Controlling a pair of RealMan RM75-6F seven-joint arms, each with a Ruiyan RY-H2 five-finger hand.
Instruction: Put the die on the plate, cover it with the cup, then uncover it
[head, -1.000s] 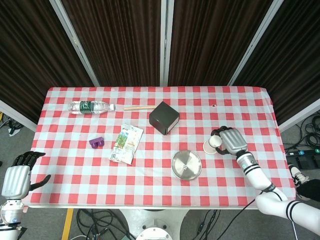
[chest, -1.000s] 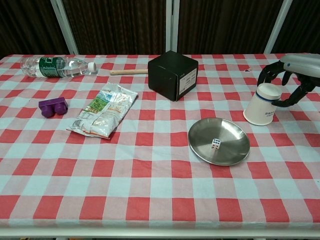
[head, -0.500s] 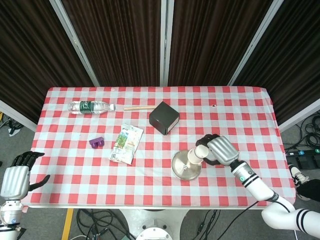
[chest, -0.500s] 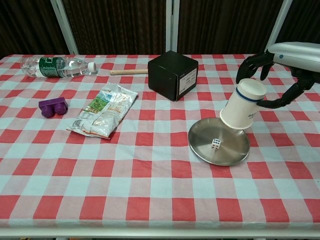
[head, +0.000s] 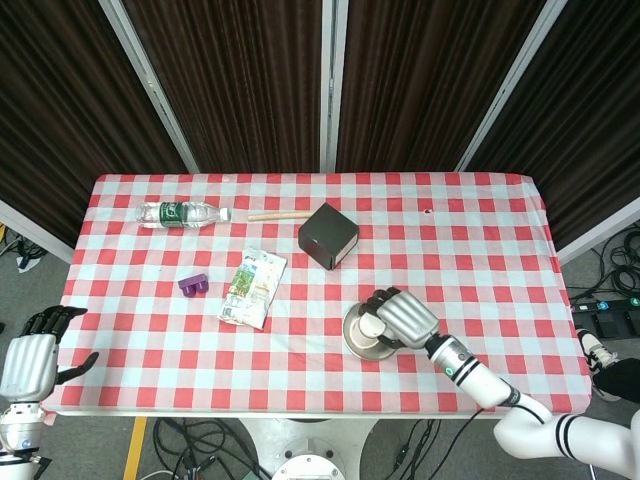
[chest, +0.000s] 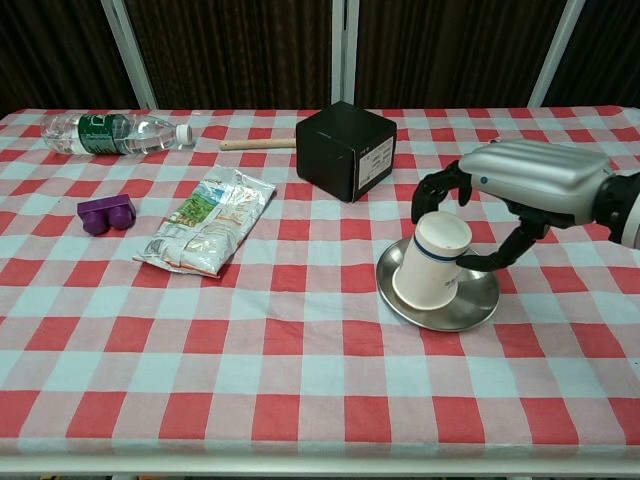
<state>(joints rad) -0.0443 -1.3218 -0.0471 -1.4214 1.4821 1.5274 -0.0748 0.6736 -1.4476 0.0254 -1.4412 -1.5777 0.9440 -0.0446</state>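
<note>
head view, right hand: your right hand (head: 398, 316) sits over the plate (head: 358, 343), wrapped around the cup (head: 372, 325), so it's holding, not empty
head view, cup: upside down, base facing up at the camera, mouth toward the plate; from up here I can't tell whether the rim is fully seated
head view, die: can't see it, the cup and hand hide that part of the plate
head view, left hand: your left hand (head: 30, 358) is way off at the near left edge of the table (head: 470, 230), holding nothing, fingers apart; nowhere near the action

chest view, right hand: right hand (chest: 525, 190) reaches in from the right, fingers curled round the cup (chest: 431, 260) just under its base
chest view, cup: it's on the plate (chest: 478, 305), leaning a bit, its top tipped toward your hand, wide mouth down on the metal
chest view, die: hidden; my guess is it's under the cup, since the bare bits of plate show nothing
chest view, what matters next: cup's long axis runs near vertical, slightly tilted, and it sits between your right hand's fingers; I'd say level it so the rim lands flat, then lift straight up to uncover, right hand only
</note>
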